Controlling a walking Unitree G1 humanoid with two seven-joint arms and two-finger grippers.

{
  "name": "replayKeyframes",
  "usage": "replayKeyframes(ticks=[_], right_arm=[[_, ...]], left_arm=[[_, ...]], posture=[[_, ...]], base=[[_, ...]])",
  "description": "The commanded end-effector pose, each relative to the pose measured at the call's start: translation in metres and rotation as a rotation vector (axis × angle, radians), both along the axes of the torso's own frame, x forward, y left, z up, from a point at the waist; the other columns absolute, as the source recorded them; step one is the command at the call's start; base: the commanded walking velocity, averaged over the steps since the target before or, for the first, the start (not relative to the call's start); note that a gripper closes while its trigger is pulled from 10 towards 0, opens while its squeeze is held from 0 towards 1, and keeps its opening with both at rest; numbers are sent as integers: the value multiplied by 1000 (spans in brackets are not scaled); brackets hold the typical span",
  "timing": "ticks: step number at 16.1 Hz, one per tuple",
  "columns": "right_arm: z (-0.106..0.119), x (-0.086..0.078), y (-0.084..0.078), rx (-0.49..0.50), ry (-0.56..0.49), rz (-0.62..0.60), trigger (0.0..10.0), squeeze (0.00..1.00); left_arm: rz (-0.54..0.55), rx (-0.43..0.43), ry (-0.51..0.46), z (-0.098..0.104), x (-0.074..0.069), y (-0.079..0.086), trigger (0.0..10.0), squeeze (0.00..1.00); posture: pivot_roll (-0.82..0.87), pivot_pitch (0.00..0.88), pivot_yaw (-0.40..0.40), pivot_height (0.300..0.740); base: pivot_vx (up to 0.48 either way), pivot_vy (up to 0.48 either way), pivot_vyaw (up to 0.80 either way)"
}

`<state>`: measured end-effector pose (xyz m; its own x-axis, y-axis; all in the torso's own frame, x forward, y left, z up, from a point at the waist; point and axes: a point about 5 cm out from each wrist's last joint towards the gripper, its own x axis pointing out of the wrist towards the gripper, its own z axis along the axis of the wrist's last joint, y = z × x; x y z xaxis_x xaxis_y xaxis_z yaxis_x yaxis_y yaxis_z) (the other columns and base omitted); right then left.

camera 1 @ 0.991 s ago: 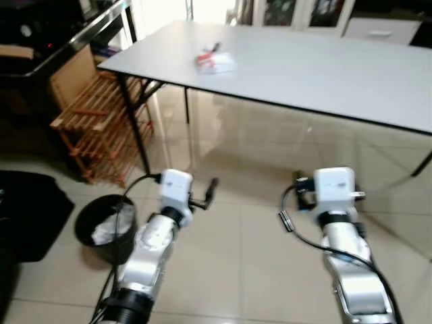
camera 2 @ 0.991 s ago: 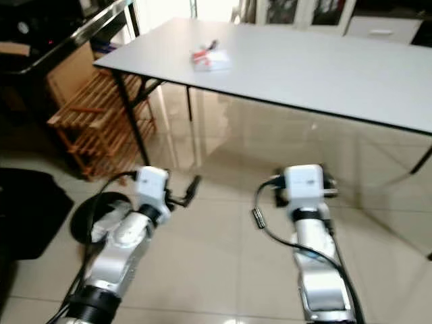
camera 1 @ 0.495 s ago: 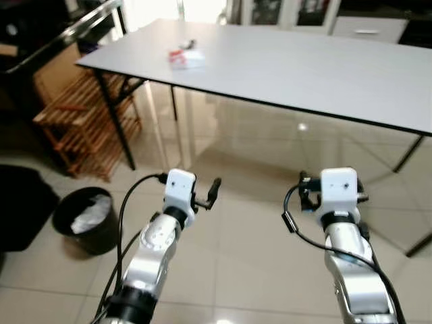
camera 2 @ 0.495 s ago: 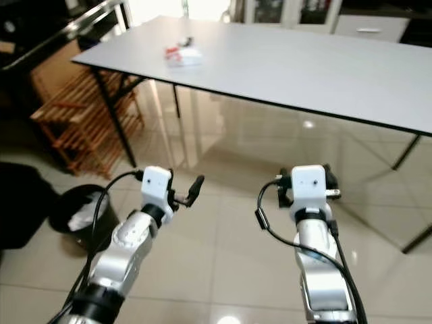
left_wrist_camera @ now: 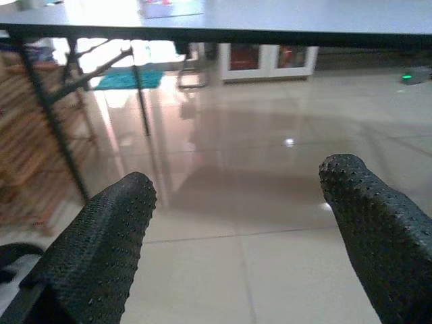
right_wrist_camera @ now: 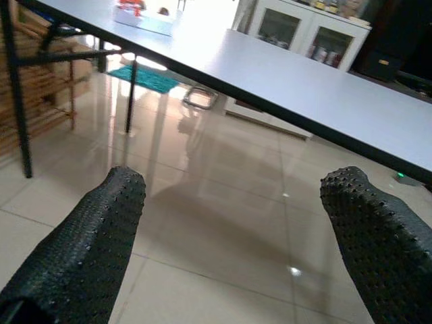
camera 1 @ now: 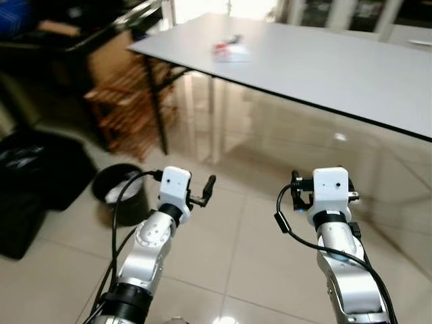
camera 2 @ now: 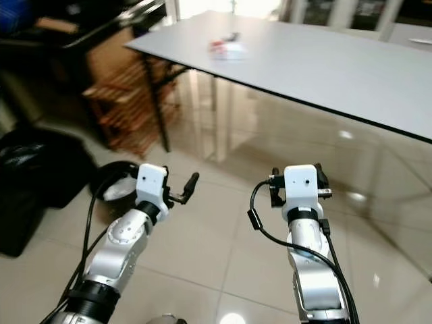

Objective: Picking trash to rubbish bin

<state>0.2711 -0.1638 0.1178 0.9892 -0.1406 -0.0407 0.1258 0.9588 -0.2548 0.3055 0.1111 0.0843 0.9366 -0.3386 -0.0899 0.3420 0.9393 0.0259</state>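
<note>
A small red and white piece of trash [camera 1: 231,51] lies near the far left end of a long grey table [camera 1: 337,67]; it also appears in the wrist views as trash [left_wrist_camera: 162,8] and trash [right_wrist_camera: 142,17]. A black round bin [camera 1: 121,196] with white rubbish inside stands on the tiled floor just left of my left arm. My left gripper [left_wrist_camera: 236,223] is held out at about table height over the floor, open and empty. My right gripper [right_wrist_camera: 236,236] is level with it, open too, with nothing between its fingers.
A wooden slatted rack [camera 1: 131,108] stands under the table's left end beside the black table leg [camera 1: 156,111]. Black bags [camera 1: 40,175] lie on the floor at the far left. A white glass-door cabinet [right_wrist_camera: 304,34] and a teal mat [left_wrist_camera: 118,79] are beyond the table.
The whole view has shifted: table corner, rack and bin now sit further right and the black bags have come into view. Both arms keep the same pose, fingers still apart.
</note>
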Motion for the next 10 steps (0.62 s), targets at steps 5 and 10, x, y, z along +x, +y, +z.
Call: replayKeyframes(ticks=[5,10], right_arm=[[-2,0,1,-5,3,0,10000,741],[-4,-2,1,-9,8,-3,10000,729]], left_arm=[[-19,-9,-12,1,-1,0,10000,0],[-24,-2,-10,0,-3,0,10000,0]], posture=[[-49,51,32,740],[-52,59,33,740]], base=[[279,0,0],[469,0,0]])
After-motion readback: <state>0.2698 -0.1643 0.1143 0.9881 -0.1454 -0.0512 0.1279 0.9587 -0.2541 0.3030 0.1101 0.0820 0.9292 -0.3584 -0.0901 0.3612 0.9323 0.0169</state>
